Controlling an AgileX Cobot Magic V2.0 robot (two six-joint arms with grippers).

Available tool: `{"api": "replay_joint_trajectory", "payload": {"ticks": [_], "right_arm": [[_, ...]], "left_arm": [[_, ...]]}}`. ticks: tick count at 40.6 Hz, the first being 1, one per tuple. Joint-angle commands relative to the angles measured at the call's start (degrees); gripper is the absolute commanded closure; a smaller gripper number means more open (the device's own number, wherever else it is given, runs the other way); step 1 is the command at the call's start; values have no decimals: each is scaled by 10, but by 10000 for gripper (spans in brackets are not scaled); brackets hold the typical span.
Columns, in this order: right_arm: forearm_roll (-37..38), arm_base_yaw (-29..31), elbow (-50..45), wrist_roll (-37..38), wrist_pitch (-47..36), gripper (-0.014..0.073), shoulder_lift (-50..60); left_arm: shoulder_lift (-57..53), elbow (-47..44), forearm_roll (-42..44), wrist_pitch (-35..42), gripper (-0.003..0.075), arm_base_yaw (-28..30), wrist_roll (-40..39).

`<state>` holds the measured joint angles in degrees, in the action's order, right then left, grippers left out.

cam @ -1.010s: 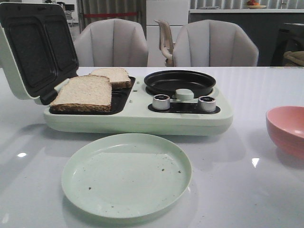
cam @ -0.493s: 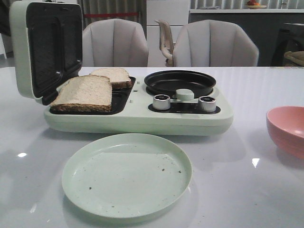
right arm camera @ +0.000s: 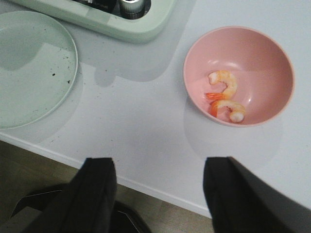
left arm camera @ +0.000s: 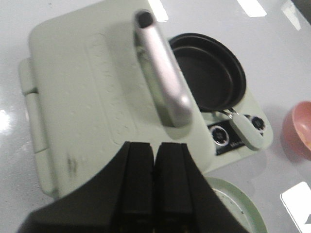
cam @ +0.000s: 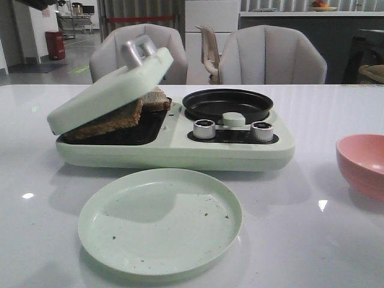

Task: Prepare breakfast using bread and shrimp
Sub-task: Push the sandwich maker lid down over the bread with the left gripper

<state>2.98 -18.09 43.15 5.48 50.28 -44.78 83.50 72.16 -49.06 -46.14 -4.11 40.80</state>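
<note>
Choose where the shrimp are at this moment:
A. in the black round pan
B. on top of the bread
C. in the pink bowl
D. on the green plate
C: the right wrist view shows two curled shrimp lying inside the pink bowl, while the green plate beside it carries only dark crumbs.

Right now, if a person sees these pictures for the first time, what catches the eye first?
First the pale green breakfast maker at the table's middle: its lid is tilted partly down over the bread, beside a round black pan. Next the pink bowl to the right, holding two shrimp. An empty green plate sits in front.
</note>
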Motion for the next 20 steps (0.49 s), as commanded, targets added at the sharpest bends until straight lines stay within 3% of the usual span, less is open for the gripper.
{"api": "replay_joint_trajectory", "payload": {"ticks": [1,12,20], "right_arm": [[4,4,17,-3,-35,92,4],[4,4,17,-3,-35,92,4],[4,4,17,-3,-35,92,4]], "left_arm": [[-66,-19,-24,21,619,-26,25],[-188,-113,52,20,619,-101,19],[-273,-163,222,17,619,-114,-123]]}}
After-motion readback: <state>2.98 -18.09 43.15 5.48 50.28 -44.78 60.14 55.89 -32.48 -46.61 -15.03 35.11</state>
